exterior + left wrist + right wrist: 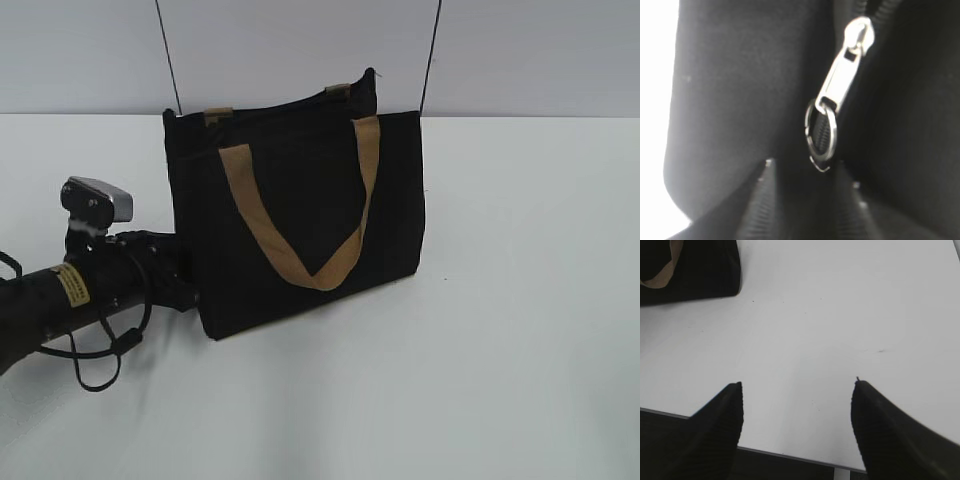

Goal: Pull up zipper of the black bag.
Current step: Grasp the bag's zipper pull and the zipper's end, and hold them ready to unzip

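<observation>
The black bag [300, 210] stands upright on the white table, its tan handle hanging down the front. The zipper line [275, 104] runs up its left end. In the left wrist view the silvery zipper pull [842, 75] hangs against black fabric with a small ring [820, 132] at its lower end. My left gripper [810, 177] is closing, its fingertips on either side just below the ring, not closed on it. In the exterior view the left arm [100, 280] reaches to the bag's left end, its jaws hidden there. My right gripper [797, 387] is open and empty over the table.
The white table [500, 350] spreads around the bag. In the right wrist view the bag's corner [700, 275] lies far upper left and the table's near edge [790, 456] runs just under the fingers. A grey wall stands behind.
</observation>
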